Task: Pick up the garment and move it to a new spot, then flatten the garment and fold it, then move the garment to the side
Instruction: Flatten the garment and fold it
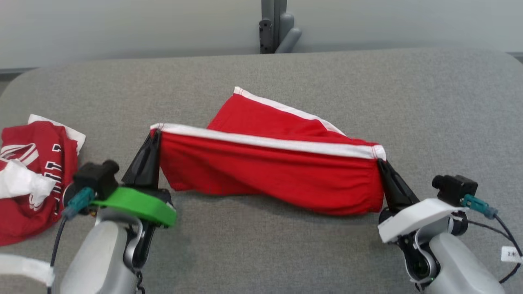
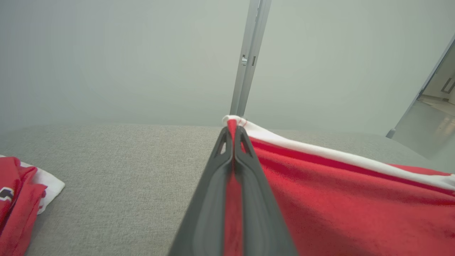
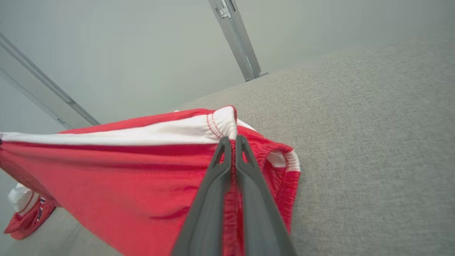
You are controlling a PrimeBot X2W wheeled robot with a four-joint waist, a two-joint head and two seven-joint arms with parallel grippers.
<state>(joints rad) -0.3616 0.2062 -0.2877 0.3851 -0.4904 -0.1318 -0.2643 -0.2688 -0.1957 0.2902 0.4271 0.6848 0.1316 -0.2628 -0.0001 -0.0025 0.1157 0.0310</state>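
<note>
Garment: red shorts (image 1: 265,171) with a white band along the top edge, held up over the middle of the grey tabletop (image 1: 429,102), strung between the two arms.
Left pincer (image 1: 154,136): closed tight on the left end of the white band; from its wrist camera the red cloth runs right down between the fingers.
Right pincer (image 1: 381,163): also clamped fully down, on the gathered right end of the band.
Long axis: the band runs side to side across the tabletop, pulled nearly straight, its right end sitting a little nearer the robot than its left.
Which way it points: band uppermost, the body hanging below it; one flap trails away toward the far side, its white-edged corner resting on the tabletop.
Done, as I judge it: the pick-up, with the carry to a new spot seemingly in hand.
Left to do: laying it down flat, folding, and setting it aside.
Nearby: another crumpled red-and-white garment (image 1: 28,175) lies at the left edge, well apart.
</note>
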